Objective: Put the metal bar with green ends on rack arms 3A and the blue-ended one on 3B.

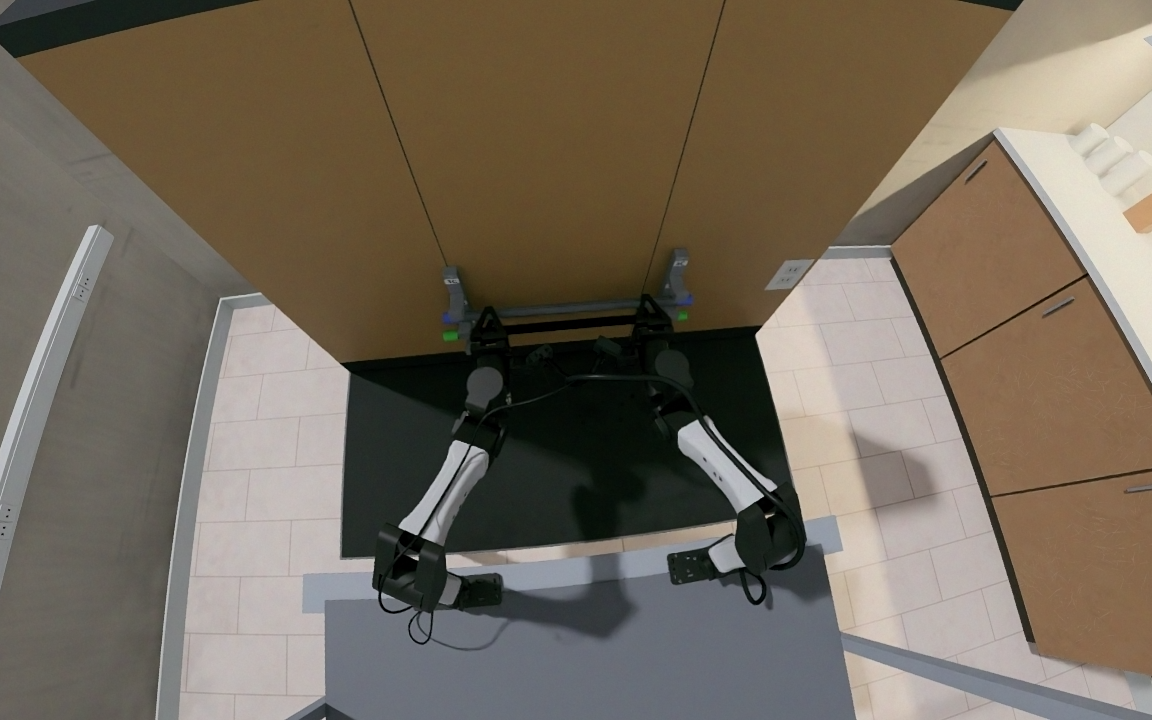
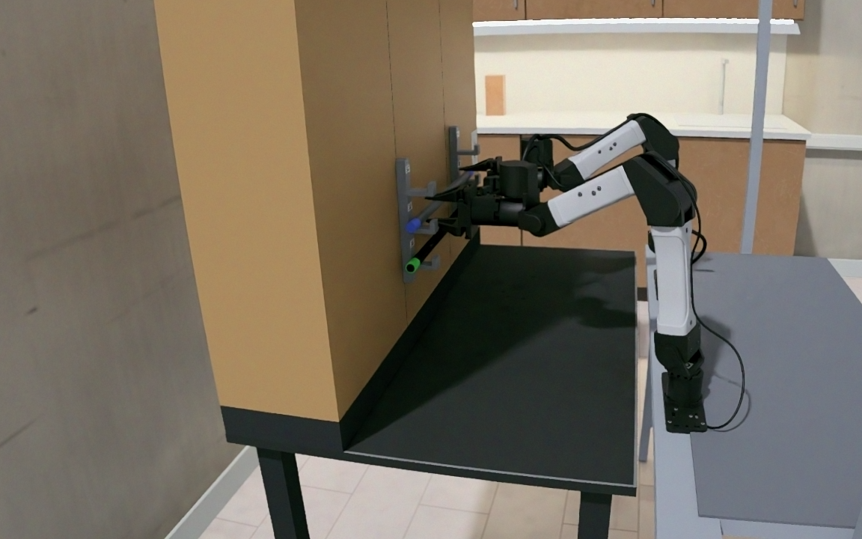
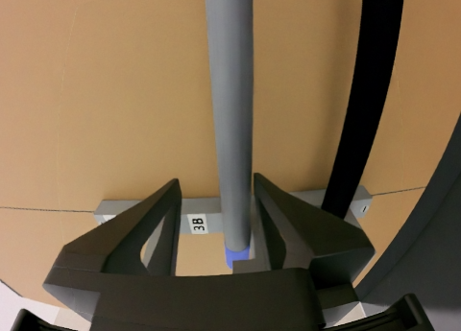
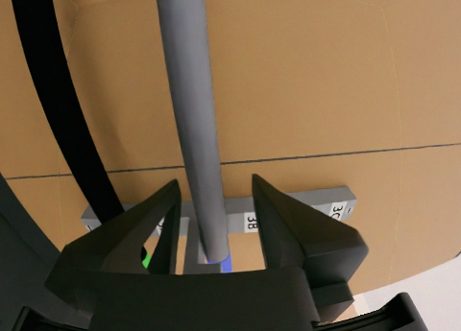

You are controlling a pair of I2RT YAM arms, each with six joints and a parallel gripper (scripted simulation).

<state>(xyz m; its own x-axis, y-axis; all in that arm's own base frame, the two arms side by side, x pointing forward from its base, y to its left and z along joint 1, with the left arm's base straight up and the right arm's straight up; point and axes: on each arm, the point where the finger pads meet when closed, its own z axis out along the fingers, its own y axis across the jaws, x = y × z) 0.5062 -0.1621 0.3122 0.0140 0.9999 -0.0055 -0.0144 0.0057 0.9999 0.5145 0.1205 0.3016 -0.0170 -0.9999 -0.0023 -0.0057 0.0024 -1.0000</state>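
Observation:
The grey bar with blue ends (image 1: 562, 309) (image 3: 232, 106) (image 4: 192, 106) lies level across the middle rack arms, just below the 3B labels (image 3: 198, 224) (image 4: 251, 222). The black bar with green ends (image 1: 571, 325) (image 2: 431, 244) (image 3: 375, 82) (image 4: 58, 115) lies on the lowest rack arms. Their 3A labels are partly hidden or too small to read. My left gripper (image 1: 488, 313) (image 3: 216, 183) is partly open around the blue-ended bar near its left end, with a gap on one side. My right gripper (image 1: 648, 301) (image 4: 215, 184) is partly open around it near its right end.
Two grey rack uprights (image 1: 452, 282) (image 1: 677, 268) (image 2: 402, 180) stand on the brown wall panel (image 1: 544, 161). The top rack arms, at 3C, hold no bar. The black table (image 2: 507, 402) lies below the arms. My arms reach over it from the grey bench (image 1: 580, 662).

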